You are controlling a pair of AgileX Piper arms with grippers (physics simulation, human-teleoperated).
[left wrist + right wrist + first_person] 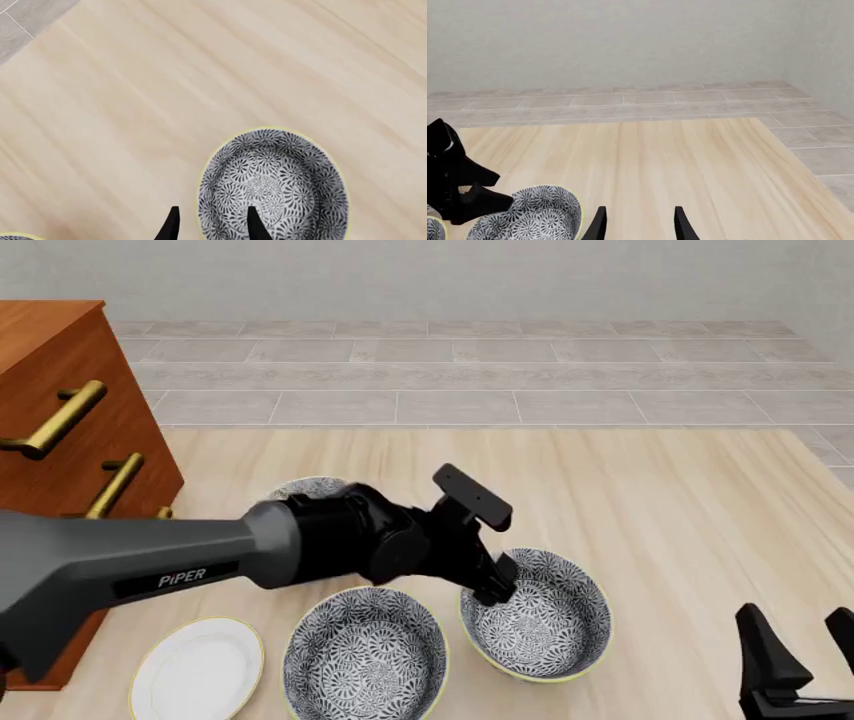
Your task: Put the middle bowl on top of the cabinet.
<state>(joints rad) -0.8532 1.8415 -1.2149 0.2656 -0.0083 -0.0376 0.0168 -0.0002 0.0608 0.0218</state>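
The middle bowl (547, 625), floral grey-and-white with a pale rim, stands on the table at centre right. My left gripper (495, 588) is open and down at its near-left rim. In the left wrist view the gripper (212, 210) straddles that rim of the bowl (280, 185): one finger is inside, the other outside. The reddish-brown cabinet (67, 400) with brass handles stands at the far left. My right gripper (801, 638) is open and empty at the lower right, clear of the bowl (537, 212).
A slightly wider bowl (367, 655) of the same pattern sits just left of the middle bowl. A smaller one (307, 488) lies behind my left arm, partly hidden. A white plate (200, 670) lies near the cabinet's foot.
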